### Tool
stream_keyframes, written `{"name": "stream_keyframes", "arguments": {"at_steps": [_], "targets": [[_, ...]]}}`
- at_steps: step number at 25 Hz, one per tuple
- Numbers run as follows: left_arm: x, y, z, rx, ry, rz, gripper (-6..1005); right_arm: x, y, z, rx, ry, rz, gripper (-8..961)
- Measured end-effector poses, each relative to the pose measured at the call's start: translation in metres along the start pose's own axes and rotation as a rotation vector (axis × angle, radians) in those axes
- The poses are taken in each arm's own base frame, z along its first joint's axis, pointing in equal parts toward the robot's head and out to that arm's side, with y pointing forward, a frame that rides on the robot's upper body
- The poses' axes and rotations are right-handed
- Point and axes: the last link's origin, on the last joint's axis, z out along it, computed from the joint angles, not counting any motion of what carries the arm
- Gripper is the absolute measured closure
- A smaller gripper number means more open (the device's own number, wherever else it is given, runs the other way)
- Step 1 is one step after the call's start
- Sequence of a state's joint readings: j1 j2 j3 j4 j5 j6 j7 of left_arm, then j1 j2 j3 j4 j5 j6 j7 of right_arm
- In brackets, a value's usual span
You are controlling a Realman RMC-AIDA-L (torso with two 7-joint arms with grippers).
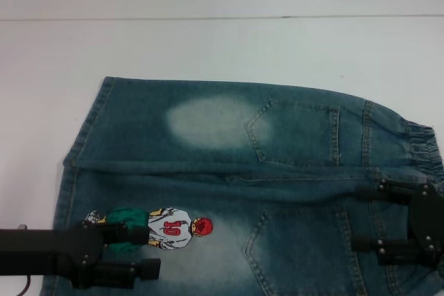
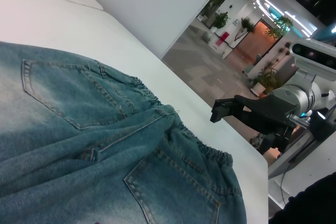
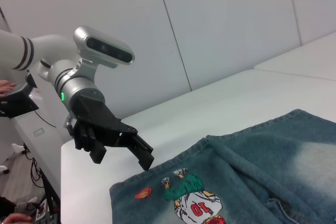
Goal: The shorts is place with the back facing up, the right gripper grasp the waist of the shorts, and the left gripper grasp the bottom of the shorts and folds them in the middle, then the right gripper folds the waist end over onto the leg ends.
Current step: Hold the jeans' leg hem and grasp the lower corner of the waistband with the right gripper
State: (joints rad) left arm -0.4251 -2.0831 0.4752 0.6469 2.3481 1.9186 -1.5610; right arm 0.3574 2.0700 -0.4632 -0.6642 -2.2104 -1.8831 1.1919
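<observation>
The shorts (image 1: 229,164) lie flat on the white table, back up, with two pockets and a pale faded patch showing. The ruffled waist (image 1: 423,143) is at the right, and the leg ends (image 1: 87,129) are at the left, by the cartoon print (image 1: 173,227). My left gripper (image 1: 151,251) hovers open over the near leg beside the print, fingers pointing right. Over the near part of the waist, my right gripper (image 1: 355,218) is open too, fingers pointing left. The left wrist view shows the waist (image 2: 199,145) and the right gripper (image 2: 223,109). In the right wrist view the left gripper (image 3: 123,160) is above the hem corner.
The white table (image 1: 208,46) stretches beyond the shorts to a seam at the back. A dark cable (image 1: 24,283) hangs at the near left. Past the table's right edge (image 2: 247,145) lies an open hall floor.
</observation>
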Motion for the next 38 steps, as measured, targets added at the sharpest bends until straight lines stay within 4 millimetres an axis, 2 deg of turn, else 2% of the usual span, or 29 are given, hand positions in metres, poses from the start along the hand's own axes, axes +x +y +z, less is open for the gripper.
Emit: {"name": "stream_keyframes", "arguments": {"at_steps": [22,38], "targets": [[0.003,-0.002,-0.001,0.013,0.002,0.000,128,0.000,0.001,0.001,-0.003,-0.003,0.002,58],[0.015,-0.005,-0.027,0.062,-0.138,-0.075,128,-0.001,-0.002,0.005,0.000,-0.004,0.000,58]]}}
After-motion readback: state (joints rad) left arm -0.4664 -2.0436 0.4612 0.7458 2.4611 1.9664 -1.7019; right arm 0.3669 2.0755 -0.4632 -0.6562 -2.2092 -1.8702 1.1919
